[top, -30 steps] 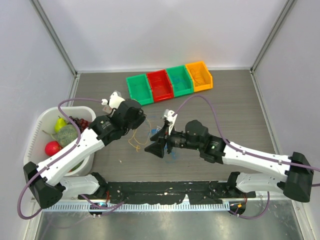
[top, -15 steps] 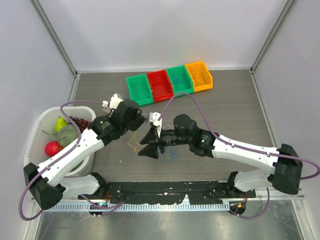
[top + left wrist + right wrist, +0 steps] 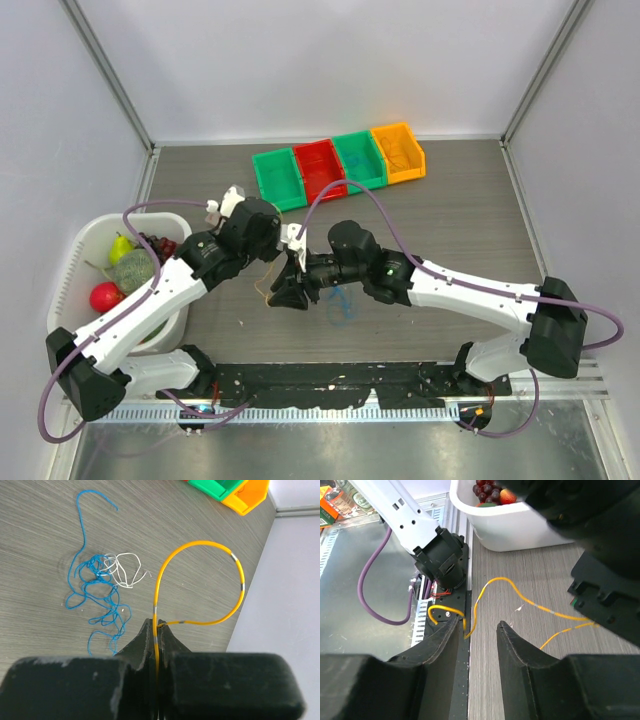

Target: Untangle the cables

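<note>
My left gripper (image 3: 156, 625) is shut on the orange-yellow cable (image 3: 200, 580), which arcs in a loop above its tips. Past it on the table lie the blue cable (image 3: 97, 595) in a loose tangle and a small whitish cable (image 3: 125, 570) touching it. In the top view the left gripper (image 3: 268, 243) hangs over the table's middle and the right gripper (image 3: 285, 290) sits just below it, high over the table. My right gripper (image 3: 479, 624) is open. A strand of the orange-yellow cable (image 3: 476, 603) runs between its fingers, close to the left one.
Four small bins stand in a row at the back: green (image 3: 279, 178), red (image 3: 320, 170), green (image 3: 359, 161), orange (image 3: 398, 152). A white basket (image 3: 80, 250) of fruit sits at the left edge. The left arm's base (image 3: 442, 555) and purple hoses lie beyond the right gripper's tips.
My right arm has moved left to the orange-yellow cable below the left gripper, and its jaws have narrowed around a strand. The left gripper has kept its grip and place.
</note>
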{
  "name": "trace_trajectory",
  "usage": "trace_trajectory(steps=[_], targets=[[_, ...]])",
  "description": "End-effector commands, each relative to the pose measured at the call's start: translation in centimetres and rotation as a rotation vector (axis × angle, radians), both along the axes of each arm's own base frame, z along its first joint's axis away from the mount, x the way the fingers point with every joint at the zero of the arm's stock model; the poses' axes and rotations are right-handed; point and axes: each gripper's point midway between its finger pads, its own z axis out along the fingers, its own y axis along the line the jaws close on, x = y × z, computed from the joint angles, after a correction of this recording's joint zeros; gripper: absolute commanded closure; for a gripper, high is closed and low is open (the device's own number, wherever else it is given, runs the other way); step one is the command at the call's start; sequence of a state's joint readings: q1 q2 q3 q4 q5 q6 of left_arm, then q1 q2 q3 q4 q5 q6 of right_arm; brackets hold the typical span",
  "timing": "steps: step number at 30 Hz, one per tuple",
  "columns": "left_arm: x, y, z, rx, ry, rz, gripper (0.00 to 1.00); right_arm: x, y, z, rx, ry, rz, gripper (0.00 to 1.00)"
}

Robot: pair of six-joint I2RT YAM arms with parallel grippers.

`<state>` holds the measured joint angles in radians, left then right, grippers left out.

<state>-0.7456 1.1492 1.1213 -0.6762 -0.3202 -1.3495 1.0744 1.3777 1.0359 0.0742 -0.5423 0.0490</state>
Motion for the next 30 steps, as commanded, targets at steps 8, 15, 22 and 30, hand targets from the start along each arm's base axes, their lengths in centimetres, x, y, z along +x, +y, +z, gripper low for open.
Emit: trace_trajectory(steps=[8, 15, 22, 30], targets=[[-0.1, 0.0, 1.6, -0.051, -0.050, -0.010, 1.00, 2.0, 0.9, 3.3, 0.079, -0.070, -0.098, 0.78], [-0.3, 2.4, 3.1, -0.021, -0.151, 0.029, 1.00, 4.8, -4.3, 1.0, 0.088, 0.015, -0.454, 0.99], [-1.3, 1.5, 1.7, 0.011, -0.063, -0.047, 1.00, 7.1, -6.9, 1.3, 0.130, 0.095, -0.677, 0.99], [-2.5, 0.0, 1.9, -0.047, -0.070, -0.155, 1.00, 9.8, -8.3, -1.5, 0.068, 0.191, -0.819, 0.99]])
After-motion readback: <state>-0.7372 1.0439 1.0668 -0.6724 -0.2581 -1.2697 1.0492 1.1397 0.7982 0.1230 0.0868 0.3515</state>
